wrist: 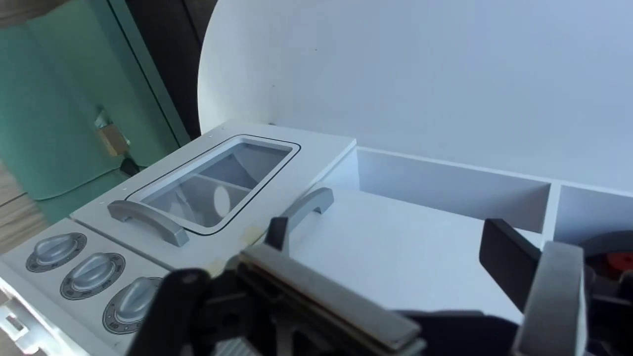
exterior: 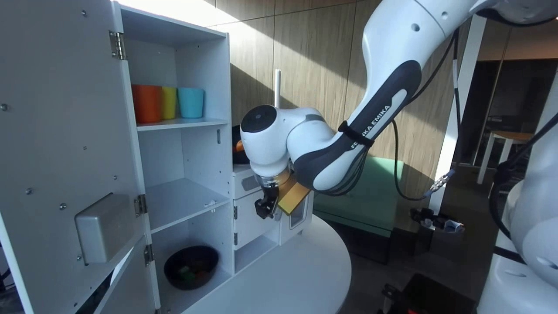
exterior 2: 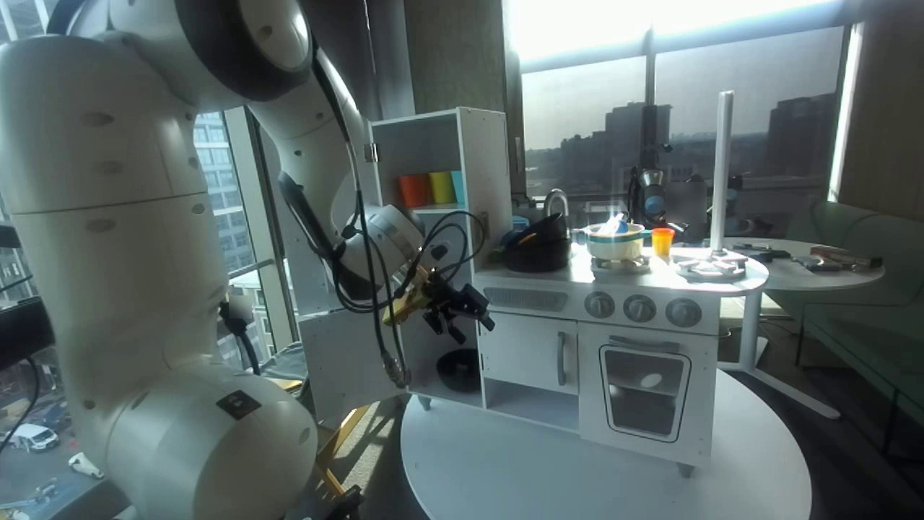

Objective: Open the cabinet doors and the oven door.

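In an exterior view, the tall cabinet door (exterior: 56, 139) stands open at nine o'clock, the lower cabinet door (exterior: 130, 283) open between seven and eight. The oven door (exterior 2: 644, 390) is closed at four o'clock in an exterior view, the small door (exterior 2: 527, 352) closed beside it. In the wrist view the gripper (wrist: 415, 272), toward five o'clock, holds its fingers (wrist: 551, 291) apart.

- Upper cabinet door (exterior: 65, 131) stands upright, tall and white, swung wide open.
- Lower cabinet door (exterior: 130, 283), shorter, hangs open below.
- Oven door (exterior 2: 646, 393): white, windowed, closed.
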`<control>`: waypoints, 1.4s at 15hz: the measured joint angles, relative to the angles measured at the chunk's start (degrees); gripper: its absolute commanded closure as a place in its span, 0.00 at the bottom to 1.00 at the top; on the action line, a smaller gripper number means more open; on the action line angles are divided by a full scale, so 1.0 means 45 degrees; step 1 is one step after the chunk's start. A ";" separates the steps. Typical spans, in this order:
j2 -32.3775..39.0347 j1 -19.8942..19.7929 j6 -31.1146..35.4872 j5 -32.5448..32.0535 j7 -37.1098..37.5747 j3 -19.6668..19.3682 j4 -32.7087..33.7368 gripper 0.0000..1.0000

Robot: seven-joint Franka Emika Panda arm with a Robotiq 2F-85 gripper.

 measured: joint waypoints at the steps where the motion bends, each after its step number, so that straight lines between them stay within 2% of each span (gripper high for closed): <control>1: 0.0317 -0.0023 0.0119 -0.0677 0.0790 -0.0180 0.0097 0.00; 3: 0.0934 -0.0069 0.0450 -0.1225 0.1694 -0.0569 0.0307 0.00; 5: 0.1381 -0.0120 0.1074 -0.0882 0.1802 -0.0803 0.0464 0.00; 9: 0.1580 -0.0121 0.1205 -0.0718 0.1860 -0.0822 0.0594 0.00; 12: 0.1584 -0.0126 0.1747 -0.0741 0.0871 -0.0863 0.0501 0.00; 14: 0.1569 -0.0306 0.2751 -0.0377 0.0141 -0.1142 0.0523 0.00; 17: 0.1500 -0.1134 0.4946 0.1222 -0.1382 -0.1708 0.0527 0.00; 19: 0.1583 -0.1872 0.5964 0.3414 -0.3255 -0.1963 0.0480 0.00; 21: 0.1862 -0.2539 0.6106 0.5680 -0.5104 -0.1986 0.0471 0.00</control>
